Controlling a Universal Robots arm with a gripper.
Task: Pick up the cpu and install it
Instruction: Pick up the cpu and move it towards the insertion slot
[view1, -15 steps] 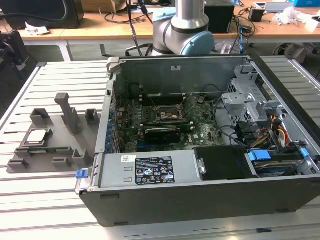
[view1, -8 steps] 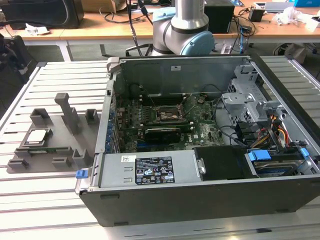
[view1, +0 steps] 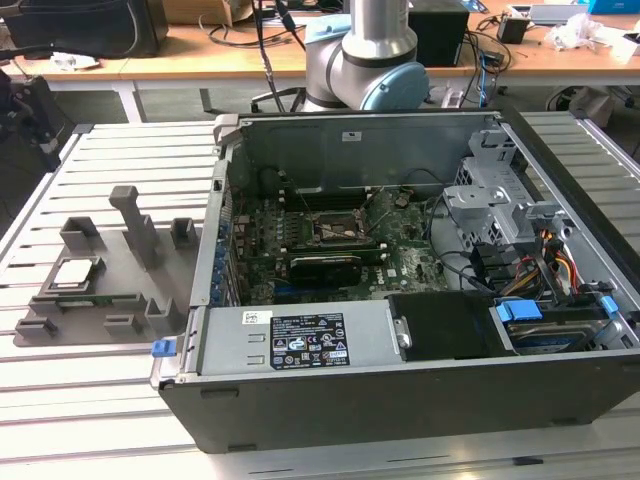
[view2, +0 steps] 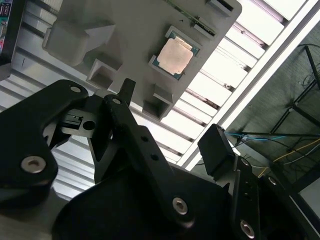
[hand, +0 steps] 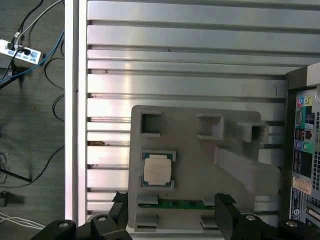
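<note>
Below my wrist, a silver slotted aluminium table (hand: 200, 75) stretches out in long ribbed planks that catch the light. On it lies a grey plastic holder tray with upright blocks (hand: 190, 145). The cpu (hand: 156, 170), a small flat square chip with a silvery metal top and a thin darker rim, rests flat in a recess of that tray. A thin green strip (hand: 182, 204) lies just beside it, perhaps a memory stick, though I cannot be sure. My black gripper (hand: 171, 200) hangs above the tray's edge near the cpu, fingers spread wide with nothing between them.

In the exterior view the open black computer case (view1: 400, 400) sits on the table at the tray's right, its board exposed. Beyond stand pale wooden desks (view1: 180, 65). Off the table's edge, loose cables (hand: 50, 75) trail over dark grey floor (hand: 30, 125).
</note>
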